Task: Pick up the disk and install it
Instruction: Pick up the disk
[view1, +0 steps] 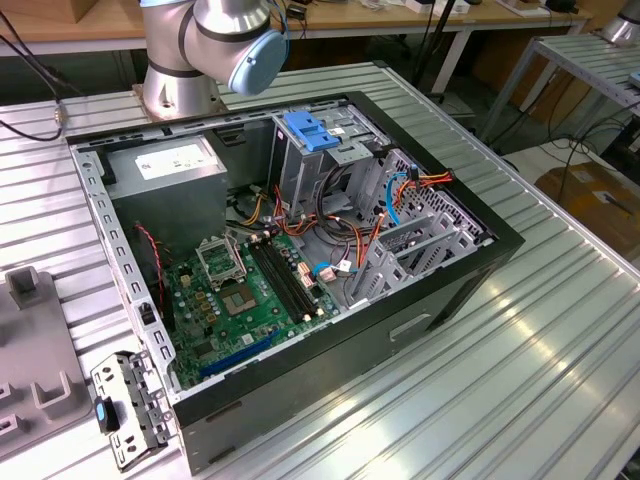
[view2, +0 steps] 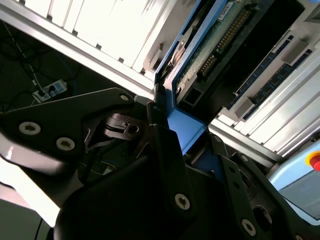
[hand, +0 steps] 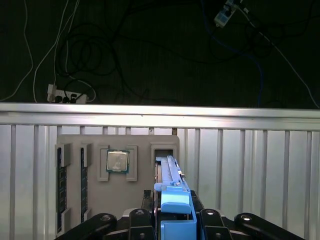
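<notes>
The disk (hand: 170, 172) stands on its edge in a slot of a grey holder plate (hand: 140, 142), with a blue plastic rail along its near side. In the second wrist view the disk (view2: 215, 45) shows its green circuit board and connector row beside that blue rail. My gripper (hand: 175, 212) sits right at the disk's near end. Its black fingers (view2: 167, 150) press on either side of the blue rail, so my gripper (view2: 187, 137) is shut on the disk. The disk is still seated in the holder slot.
The holder also carries a processor chip (hand: 118, 161) and memory sticks (hand: 61, 185). An open computer case (view1: 430, 290) lies on the ribbed metal table, with a motherboard (view1: 250, 290), a grey power supply box (view1: 170, 175) and a drive cage with a blue latch (view1: 312, 132). A loose bracket (view1: 125, 405) lies by the case.
</notes>
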